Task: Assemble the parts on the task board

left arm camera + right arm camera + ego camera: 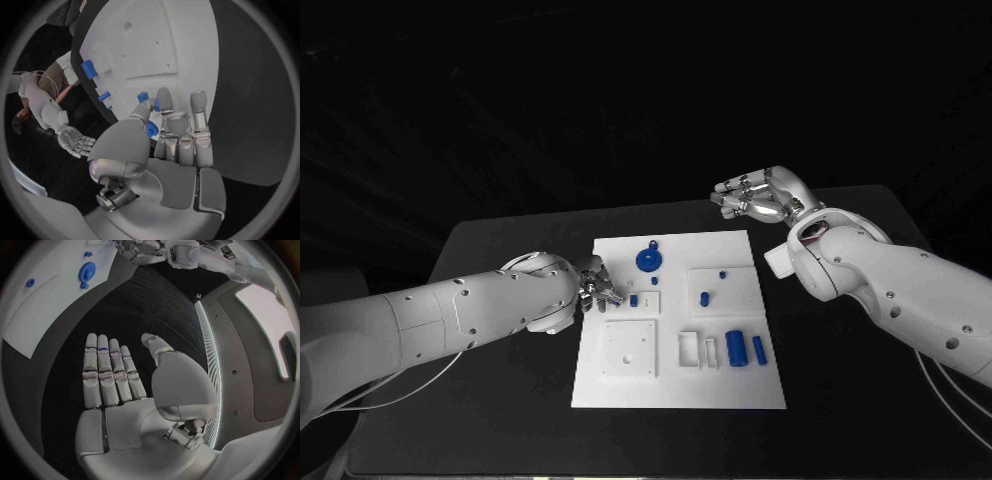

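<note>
- Head view: the task board (678, 395) lies in the middle of the black table (516, 400). The left hand (597, 287) sits at the board's left edge, fingers bunched close to a small blue part (633, 300). A round blue part (651, 260) lies just beyond it; two upright blue parts (746, 349) stand well apart, nearer the board's right side. The right hand (759, 195) hovers off the board's far right corner, holding nothing.
- Left wrist view: the left hand (164, 145) pinches a small blue part (151, 129) between thumb and fingers, over the board's edge.
- Right wrist view: the right hand (125, 385) is part open, fingers bent toward the thumb, empty, over bare table, the board (37, 315) well apart.
</note>
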Available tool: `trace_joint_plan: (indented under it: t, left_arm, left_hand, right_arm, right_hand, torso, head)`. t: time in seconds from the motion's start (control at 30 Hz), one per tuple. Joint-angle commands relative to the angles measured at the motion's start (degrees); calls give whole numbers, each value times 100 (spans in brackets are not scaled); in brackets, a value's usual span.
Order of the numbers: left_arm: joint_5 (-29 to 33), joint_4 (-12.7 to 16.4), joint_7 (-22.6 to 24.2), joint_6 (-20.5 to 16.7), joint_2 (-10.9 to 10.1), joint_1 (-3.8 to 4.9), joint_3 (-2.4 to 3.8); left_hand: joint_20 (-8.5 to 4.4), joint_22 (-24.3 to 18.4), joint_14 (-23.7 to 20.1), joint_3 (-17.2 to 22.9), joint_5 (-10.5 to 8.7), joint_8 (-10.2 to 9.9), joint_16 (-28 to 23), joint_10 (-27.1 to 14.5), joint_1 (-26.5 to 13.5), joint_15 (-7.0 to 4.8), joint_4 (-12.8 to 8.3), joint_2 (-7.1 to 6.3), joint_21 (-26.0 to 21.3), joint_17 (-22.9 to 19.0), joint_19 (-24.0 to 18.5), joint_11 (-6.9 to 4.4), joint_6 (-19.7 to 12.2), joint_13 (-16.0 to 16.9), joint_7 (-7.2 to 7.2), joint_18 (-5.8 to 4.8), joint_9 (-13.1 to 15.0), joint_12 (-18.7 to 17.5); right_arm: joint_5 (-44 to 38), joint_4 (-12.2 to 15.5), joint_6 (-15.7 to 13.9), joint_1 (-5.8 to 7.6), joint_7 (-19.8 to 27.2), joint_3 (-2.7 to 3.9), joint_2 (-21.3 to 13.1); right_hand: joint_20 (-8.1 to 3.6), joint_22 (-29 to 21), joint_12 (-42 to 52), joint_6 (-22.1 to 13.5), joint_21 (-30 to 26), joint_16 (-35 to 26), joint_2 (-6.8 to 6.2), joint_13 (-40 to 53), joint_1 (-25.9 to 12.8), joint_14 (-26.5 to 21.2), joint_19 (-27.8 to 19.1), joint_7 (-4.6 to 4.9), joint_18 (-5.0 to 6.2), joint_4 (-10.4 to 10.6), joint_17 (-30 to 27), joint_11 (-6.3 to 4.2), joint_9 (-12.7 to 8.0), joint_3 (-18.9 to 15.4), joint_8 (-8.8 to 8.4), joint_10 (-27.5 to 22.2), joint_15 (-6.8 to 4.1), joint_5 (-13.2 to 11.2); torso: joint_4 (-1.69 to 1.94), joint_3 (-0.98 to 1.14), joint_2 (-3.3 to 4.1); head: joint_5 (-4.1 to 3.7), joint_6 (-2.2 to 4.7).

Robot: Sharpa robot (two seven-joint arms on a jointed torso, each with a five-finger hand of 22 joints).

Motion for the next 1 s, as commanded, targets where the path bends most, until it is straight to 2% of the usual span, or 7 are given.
trace_joint_plan:
  t: [0.03,1.0]
  left_arm:
    - [-56,-12,127,141,18,-15,1]
    - [-138,-109,61,281,22,-23,1]
  left_hand:
    - [2,101,12,47,9,19,2,256,241,-10,-39,176,-24,-5,28,-16,60,-7,-104,-10,408,15]
    - [4,104,-1,42,-10,18,-7,255,258,-7,-31,182,-26,-23,21,-13,52,-10,-100,-11,404,-3]
  right_arm:
    - [-7,11,84,-6,48,2,1]
    - [-7,3,89,-21,48,2,-3]
  right_hand:
    - [-13,-8,-37,-18,-37,-23,6,-8,47,-57,-43,-15,76,16,-9,-6,4,-25,-1,-25,-3,38]
    - [-13,-9,-37,-10,-38,-23,11,-8,40,-56,-43,-17,75,11,-8,-7,5,-27,0,-23,-3,42]
  torso:
    - [3,2,1]
    - [1,0,-1]
  head:
    - [-4,-10]
    - [0,-18]
